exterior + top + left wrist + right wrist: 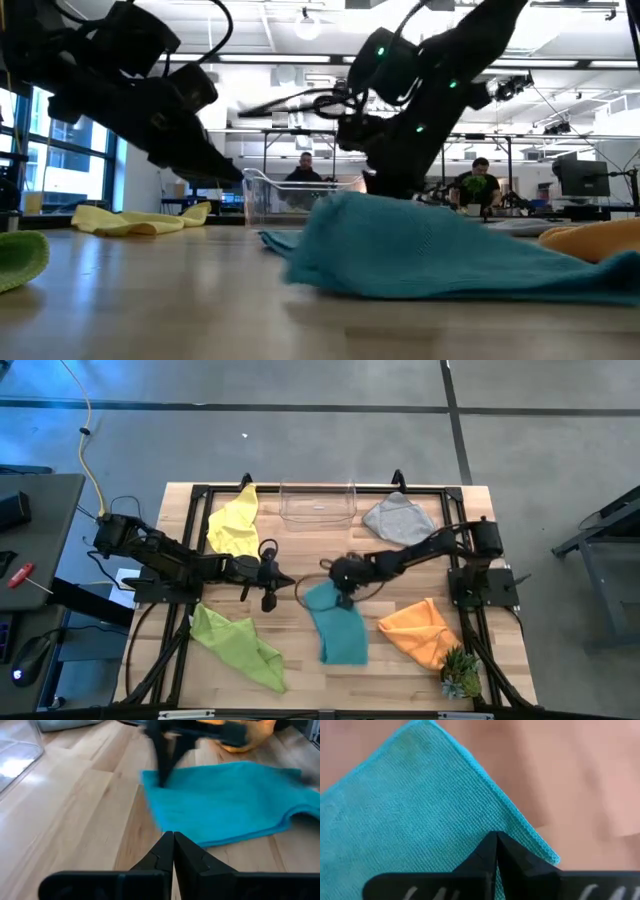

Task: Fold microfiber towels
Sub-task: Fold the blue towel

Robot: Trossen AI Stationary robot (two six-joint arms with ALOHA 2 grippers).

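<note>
A teal towel (338, 625) lies spread on the table's middle, long side running near to far. My right gripper (342, 598) is shut and slants down over its far end, just inside the hemmed edge (520, 822). My left gripper (173, 837) is shut and hovers a little left of the towel (225, 800), pointing toward it and touching nothing. A yellow towel (235, 525), a lime green one (235, 645), a grey one (400, 518) and an orange one (420, 632) lie crumpled around the table. My right gripper has its shut fingertips (487, 851) over the teal towel's far end, close to the hemmed edge (535, 840), slanting down from the table's right. No cloth shows between the tips. I cannot tell whether they touch the towel, which lies on the table.
A clear plastic bin (318, 505) stands at the table's far middle. A small green spiky plant (460, 675) sits at the near right corner beside the orange towel. Bare wood shows between the teal towel and the lime green one.
</note>
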